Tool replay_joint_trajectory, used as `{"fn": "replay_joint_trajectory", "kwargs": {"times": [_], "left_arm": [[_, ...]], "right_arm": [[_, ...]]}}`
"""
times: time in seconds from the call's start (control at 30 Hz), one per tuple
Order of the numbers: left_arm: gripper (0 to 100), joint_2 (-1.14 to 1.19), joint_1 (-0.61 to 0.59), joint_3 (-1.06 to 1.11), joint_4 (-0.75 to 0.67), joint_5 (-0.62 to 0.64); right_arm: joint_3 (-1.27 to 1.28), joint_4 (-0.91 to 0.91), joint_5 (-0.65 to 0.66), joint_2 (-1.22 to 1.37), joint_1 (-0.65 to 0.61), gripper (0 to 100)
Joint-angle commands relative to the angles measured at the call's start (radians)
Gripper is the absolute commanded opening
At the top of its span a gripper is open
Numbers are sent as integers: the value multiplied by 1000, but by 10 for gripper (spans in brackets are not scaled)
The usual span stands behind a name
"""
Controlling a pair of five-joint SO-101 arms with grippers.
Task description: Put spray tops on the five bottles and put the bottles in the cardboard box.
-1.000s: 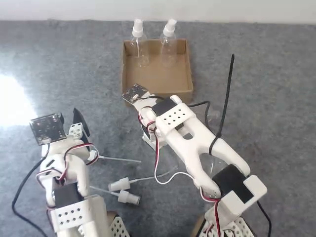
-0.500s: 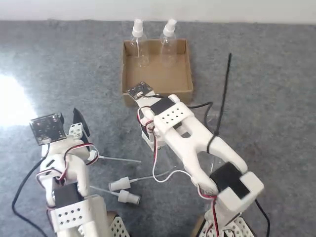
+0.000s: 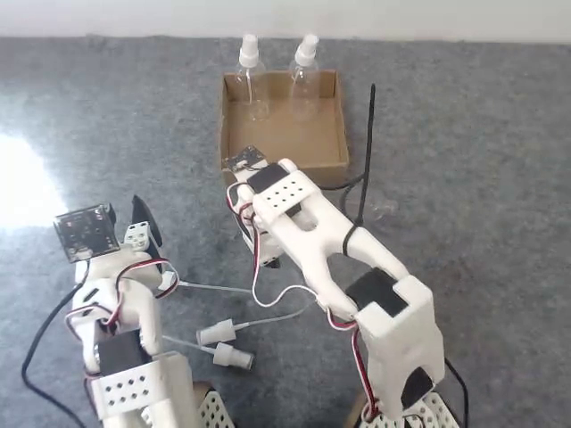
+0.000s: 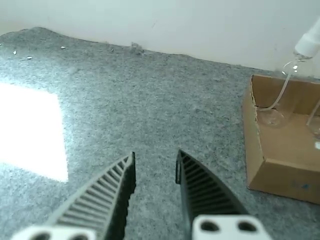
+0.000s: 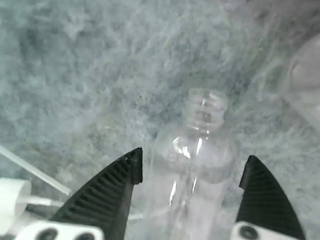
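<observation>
The right gripper is spread wide, one black jaw on each side of an uncapped clear bottle whose open threaded neck points away from the wrist; the jaws flank the glassy body with a gap showing on both sides, so they have hold of nothing (whether the bottle stands or lies on the grey table cannot be told from here). Off the edge of one jaw lies a white spray top with its thin dip tube running across the table. In the high view the right arm stretches across the middle of the table toward the near wall of the cardboard box, with a black cable tie sticking up from it. Inside the box, against its far wall, stand a capped bottle and a second capped bottle, side by side. The left gripper hangs over bare table well to the side of the box, its ribbed jaws parted by only a narrow gap and gripping nothing. Near the base of the left arm lie a loose spray top and a second loose spray top, just beside each other.
</observation>
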Motion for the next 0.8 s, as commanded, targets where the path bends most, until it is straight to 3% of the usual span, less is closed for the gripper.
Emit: {"fn": "replay_joint_trajectory", "kwargs": {"times": [0.0,0.77], "left_arm": [[123,-5,2,-8,-29,-14],[123,-5,2,-8,-29,-15]], "right_arm": [[-106,114,-14,1,-5,285],[-106,67,-8,13,-7,281]]}}
